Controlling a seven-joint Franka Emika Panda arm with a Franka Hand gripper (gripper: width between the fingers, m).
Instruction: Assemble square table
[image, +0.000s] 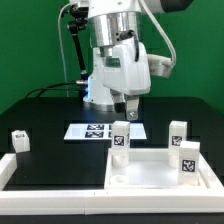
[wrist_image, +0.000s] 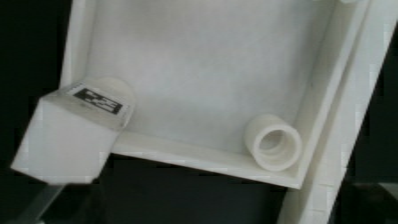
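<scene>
- One square tabletop panel (image: 160, 172), white with raised edges.
- Four stubby white legs with tags: one (image: 20, 140), another (image: 120, 139), a third (image: 178, 133), a fourth (image: 187, 160).
- One marker board (image: 92, 131).
- One robot arm (image: 118, 50).

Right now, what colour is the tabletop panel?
White all over; the tabletop panel shows best in the wrist view.

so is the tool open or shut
Open: the tool hangs above the tabletop with its fingers apart and nothing between them.
</scene>
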